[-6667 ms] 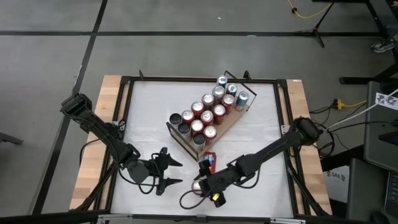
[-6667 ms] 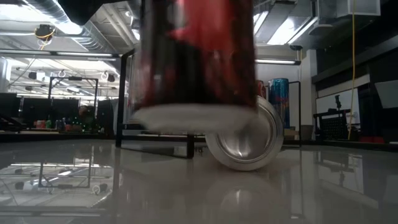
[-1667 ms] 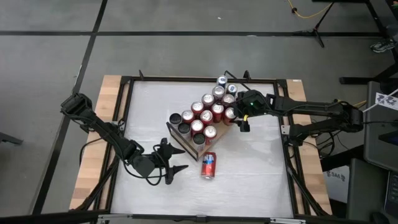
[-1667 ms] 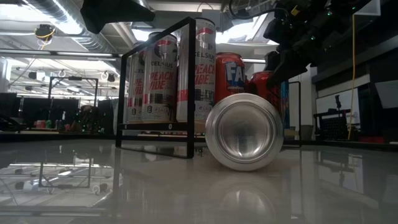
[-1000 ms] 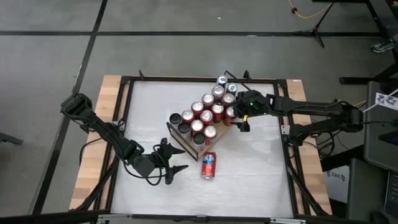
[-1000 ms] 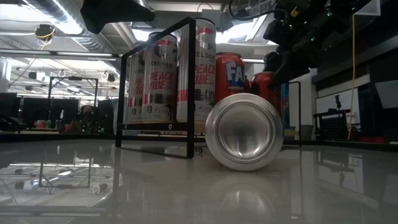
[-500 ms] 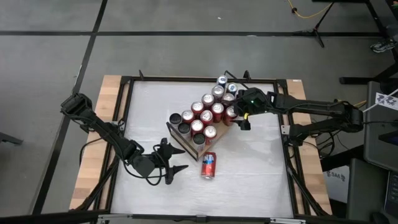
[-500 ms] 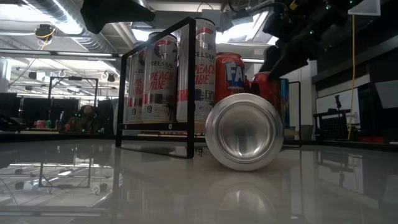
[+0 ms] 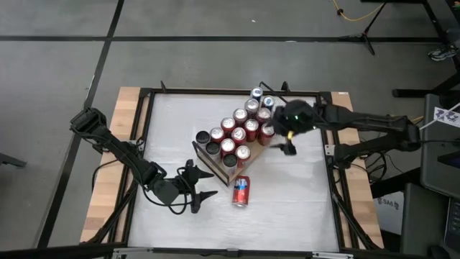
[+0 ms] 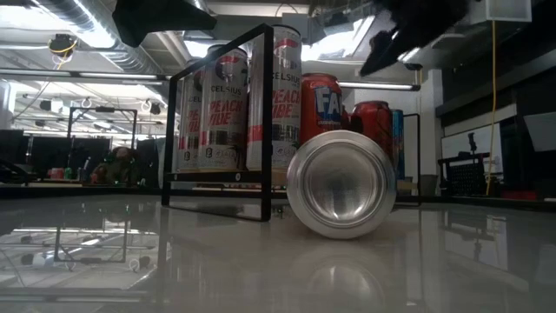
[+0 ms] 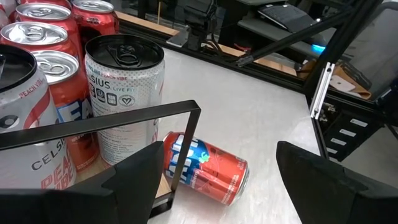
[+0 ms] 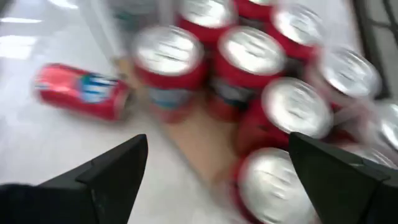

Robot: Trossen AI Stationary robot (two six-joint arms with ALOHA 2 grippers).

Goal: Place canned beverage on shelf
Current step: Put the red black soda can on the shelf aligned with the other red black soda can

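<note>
**One can lies on the tabletop while both hands stand open and empty**

A red canned beverage (image 9: 241, 191) lies on its side on the white tabletop (image 9: 302, 208), just off the near corner of the shelf (image 9: 256, 153). It is apart from the shelf's black wire rail (image 10: 261, 122), though close to it. In the low view its silver end faces the camera, with the rail and the standing cans behind it.

The shelf sits at an angle across the middle of the tabletop and carries the other cans upright in rows: red cans (image 9: 241, 132) through the middle, pale white cans (image 11: 124, 93) at the near end, and silver-topped ones towards the far end. A bare strip of light wood shows along the shelf's right side.

The left hand (image 9: 202, 191) is held well above the front of the tabletop, to the left of the lying can and near it. Its fingers are spread wide with nothing between them, and they point towards the can. From the left wrist view the can lies ahead, between the two dark fingers (image 11: 140, 177), just past the rail.

The right hand (image 9: 287, 146) hangs above the right side of the shelf, beside the red cans, well apart from the lying can. Its fingers (image 12: 112, 171) are wide apart and hold nothing; the right wrist view looks down on the can tops, with the lying can off to one side.
</note>
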